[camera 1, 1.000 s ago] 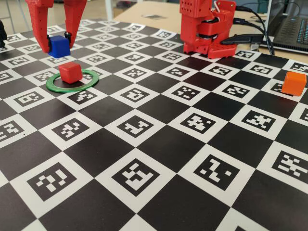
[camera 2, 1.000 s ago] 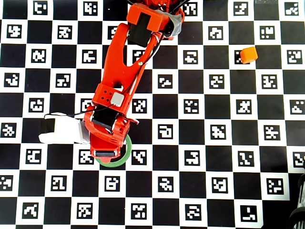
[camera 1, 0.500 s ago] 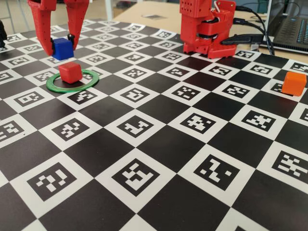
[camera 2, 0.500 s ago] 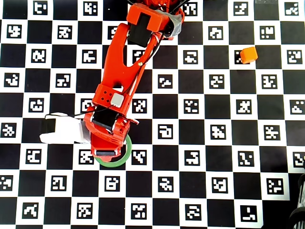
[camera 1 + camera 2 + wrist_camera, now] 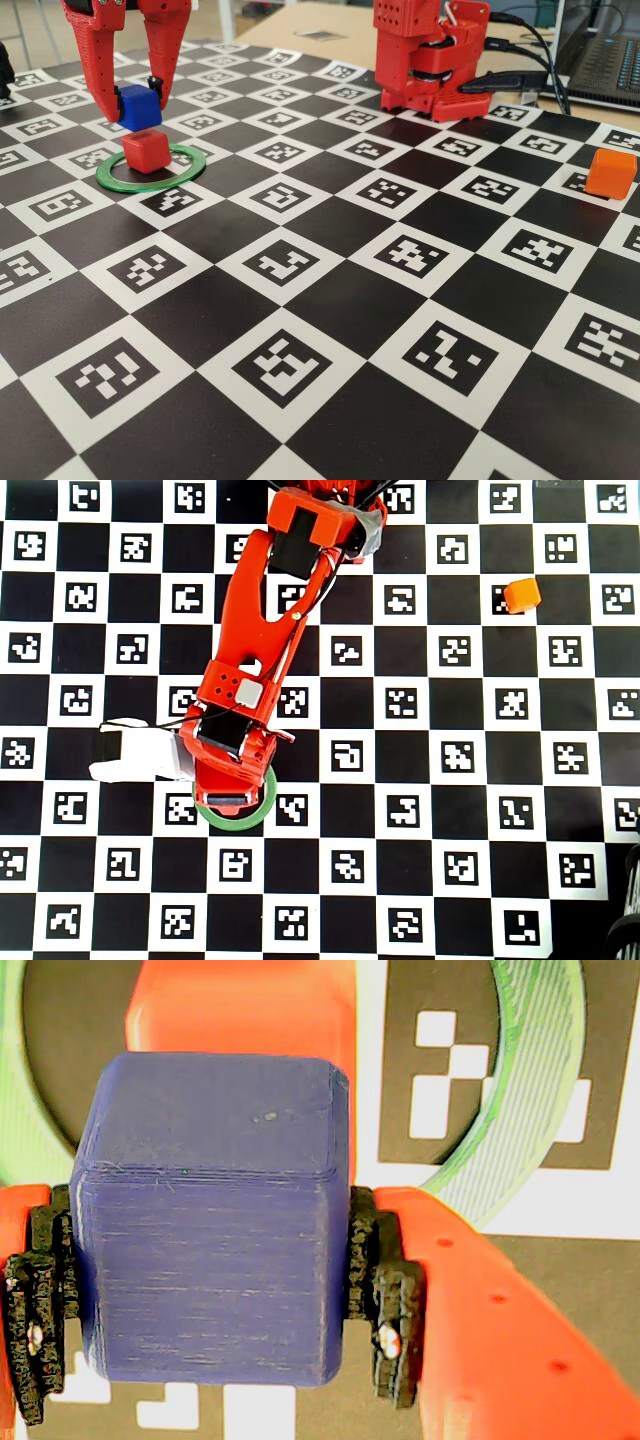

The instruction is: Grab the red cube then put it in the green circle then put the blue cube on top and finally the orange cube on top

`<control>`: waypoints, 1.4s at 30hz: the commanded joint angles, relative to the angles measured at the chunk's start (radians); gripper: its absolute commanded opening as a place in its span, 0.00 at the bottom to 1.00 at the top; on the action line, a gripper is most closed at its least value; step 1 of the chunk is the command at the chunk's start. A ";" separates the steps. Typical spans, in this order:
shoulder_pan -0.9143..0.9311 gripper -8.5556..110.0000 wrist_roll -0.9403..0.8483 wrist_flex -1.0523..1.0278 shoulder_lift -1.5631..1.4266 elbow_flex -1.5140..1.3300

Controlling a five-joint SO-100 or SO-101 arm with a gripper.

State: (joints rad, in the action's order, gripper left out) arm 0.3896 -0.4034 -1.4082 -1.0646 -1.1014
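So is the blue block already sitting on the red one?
No: in the fixed view the blue block hangs in the fingers just above the red block, a gap between them.

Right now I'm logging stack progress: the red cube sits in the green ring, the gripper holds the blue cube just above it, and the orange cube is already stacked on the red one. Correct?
Not quite. The orange cube isn't stacked; the fixed view shows it alone on the board, far right. The rest holds: the red cube sits in the green ring, and the gripper holds the blue cube above it.
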 commanded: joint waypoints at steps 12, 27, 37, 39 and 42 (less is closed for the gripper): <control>-0.002 0.08 -0.023 0.038 -0.009 0.000; 0.002 0.08 -0.032 0.048 -0.009 -0.014; 0.005 0.20 -0.054 0.025 -0.015 -0.018; 0.008 0.23 -0.055 0.014 -0.020 -0.018; 0.012 0.29 -0.051 -0.005 -0.031 -0.018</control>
State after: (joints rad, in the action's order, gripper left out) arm 0.3896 -0.4541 -1.4021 -1.0308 -1.1275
